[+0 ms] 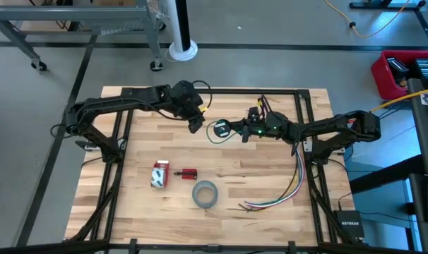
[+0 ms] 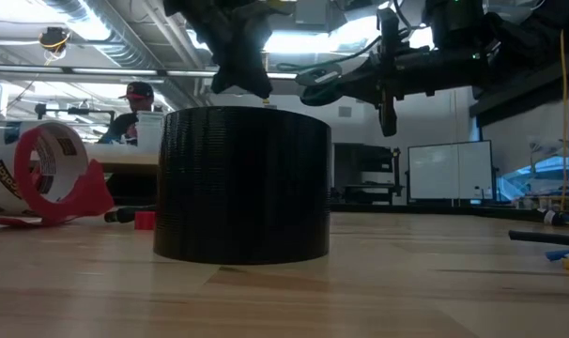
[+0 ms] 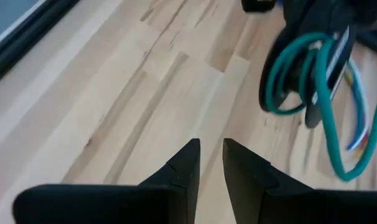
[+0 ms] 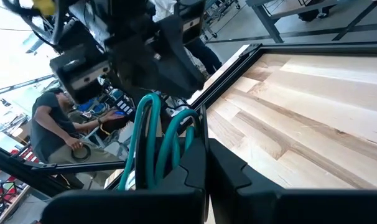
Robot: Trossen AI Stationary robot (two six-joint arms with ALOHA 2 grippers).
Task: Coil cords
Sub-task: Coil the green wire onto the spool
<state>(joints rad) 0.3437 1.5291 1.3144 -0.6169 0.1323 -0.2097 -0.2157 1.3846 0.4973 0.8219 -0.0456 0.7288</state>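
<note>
Two claws meet over the far middle of the desk (image 1: pixel 270 176). The right claw (image 1: pixel 244 132) is clenched on the cord (image 1: pixel 220 130), whose green loops hang lifted above the wood. The left claw (image 1: pixel 195 125) hovers just left of the loops, fingers nearly together, gripping nothing. A tape roll (image 1: pixel 205 194) lies nearer.
</note>
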